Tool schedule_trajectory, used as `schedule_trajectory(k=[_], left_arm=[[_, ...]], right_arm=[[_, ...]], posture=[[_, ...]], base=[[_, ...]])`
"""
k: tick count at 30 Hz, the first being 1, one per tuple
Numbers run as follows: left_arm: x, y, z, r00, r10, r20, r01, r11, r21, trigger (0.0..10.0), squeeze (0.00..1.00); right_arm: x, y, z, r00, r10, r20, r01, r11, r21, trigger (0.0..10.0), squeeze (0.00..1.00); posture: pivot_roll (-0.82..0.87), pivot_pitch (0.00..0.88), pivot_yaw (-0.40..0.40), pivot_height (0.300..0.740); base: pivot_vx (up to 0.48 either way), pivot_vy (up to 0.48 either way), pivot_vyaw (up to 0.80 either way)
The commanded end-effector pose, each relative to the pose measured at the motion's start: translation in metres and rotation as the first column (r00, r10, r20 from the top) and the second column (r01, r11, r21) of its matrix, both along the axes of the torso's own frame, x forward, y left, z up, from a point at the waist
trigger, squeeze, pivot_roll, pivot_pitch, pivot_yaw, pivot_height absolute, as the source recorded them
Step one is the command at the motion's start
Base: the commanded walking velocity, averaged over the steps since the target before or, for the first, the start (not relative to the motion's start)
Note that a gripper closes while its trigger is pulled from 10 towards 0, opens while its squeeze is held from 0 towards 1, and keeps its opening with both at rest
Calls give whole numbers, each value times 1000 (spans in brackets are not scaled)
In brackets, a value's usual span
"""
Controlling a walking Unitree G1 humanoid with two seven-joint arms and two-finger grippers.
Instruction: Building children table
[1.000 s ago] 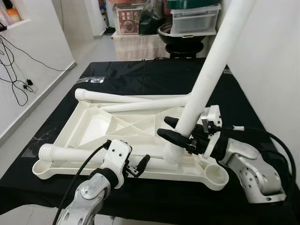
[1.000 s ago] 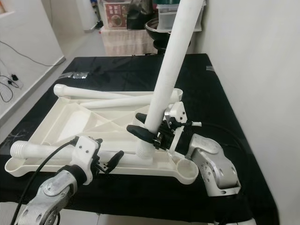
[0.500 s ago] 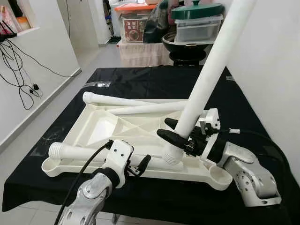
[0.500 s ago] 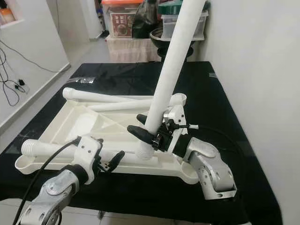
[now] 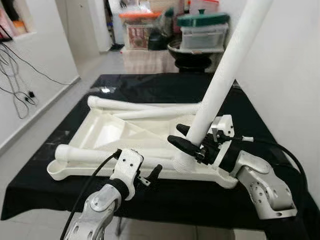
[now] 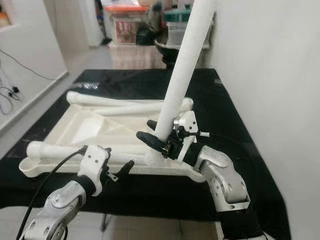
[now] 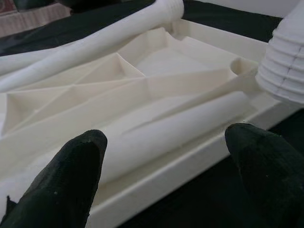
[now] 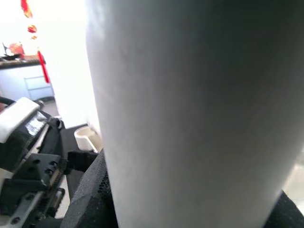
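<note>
camera pulled back, tabletop (image 5: 125,135) nearer cloth (image 5: 150,85) front edge

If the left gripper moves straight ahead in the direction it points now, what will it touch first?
Most likely the near rim of the white tabletop, with the loose table leg lying just behind it. The left gripper is open and aimed at both; exact depth is hard to judge.

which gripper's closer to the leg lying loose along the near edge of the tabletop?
Left. The left gripper, fingers open, hovers just off the tabletop's near edge beside the lying leg. The right gripper is clamped on the standing leg, further along.
</note>
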State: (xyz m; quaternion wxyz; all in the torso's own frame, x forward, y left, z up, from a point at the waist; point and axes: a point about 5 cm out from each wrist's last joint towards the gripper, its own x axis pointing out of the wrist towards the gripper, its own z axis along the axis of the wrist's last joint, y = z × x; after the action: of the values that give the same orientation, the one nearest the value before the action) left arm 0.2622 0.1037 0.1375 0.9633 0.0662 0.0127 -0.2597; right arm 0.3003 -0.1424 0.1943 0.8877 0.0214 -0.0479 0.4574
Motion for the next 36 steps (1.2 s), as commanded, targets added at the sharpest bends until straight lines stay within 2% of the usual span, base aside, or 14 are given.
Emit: schedule_trajectory(k=[1, 10, 15, 20, 26, 28, 31, 32, 36], left_arm=[[1, 2, -2, 1000, 13, 1, -13, 1000, 12, 10000, 0], [1, 1, -2, 1000, 3, 8, -3, 1000, 2, 10000, 0], [2, 8, -5, 1000, 25, -4, -25, 999, -43, 10000, 0], [1, 14, -12, 999, 34, -4, -34, 999, -37, 10000, 0], [-4, 14, -21, 999, 27, -27, -29, 999, -39, 10000, 0], [-14, 4, -26, 996, -72, -42, 69, 995, -67, 10000, 0], [-17, 0, -26, 991, -131, -40, 127, 989, -76, 10000, 0], [-22, -3, -26, 980, -193, -41, 188, 978, -93, 10000, 0], [-29, -8, -26, 972, -230, -41, 224, 968, -116, 10000, 0]], right_arm=[[1, 7, 6, 999, 19, 37, -18, 1000, -4, 10000, 0], [3, 9, 4, 999, 7, 36, -7, 1000, -10, 10000, 0], [4, 9, 3, 999, -17, 35, 18, 1000, -16, 10000, 0], [12, 6, 2, 995, -94, 33, 95, 995, -28, 10000, 0], [14, 3, 0, 993, -117, 24, 118, 992, -48, 10000, 0], [18, -14, -1, 990, -140, 11, 141, 983, -121, 10000, 0], [19, -22, 3, 991, -130, 19, 132, 980, -148, 10000, 0], [19, -32, 8, 991, -127, 30, 130, 977, -167, 10000, 0], [17, -40, 8, 986, -161, 36, 165, 969, -186, 10000, 0]], posture=[[-61, 13, 20, 740], [-61, 10, 19, 740], [-63, 10, 20, 740], [-64, 0, 15, 740], [-65, 0, 11, 740], [-54, 15, -13, 740], [-57, 21, -7, 740], [-66, 7, 6, 740], [-66, 22, 10, 740]], base=[[0, 0, 0], [0, 0, 0], [0, 0, 0], [0, 0, 0], [0, 0, 0], [0, 0, 0], [0, 0, 0], [0, 0, 0], [0, -234, 0]])
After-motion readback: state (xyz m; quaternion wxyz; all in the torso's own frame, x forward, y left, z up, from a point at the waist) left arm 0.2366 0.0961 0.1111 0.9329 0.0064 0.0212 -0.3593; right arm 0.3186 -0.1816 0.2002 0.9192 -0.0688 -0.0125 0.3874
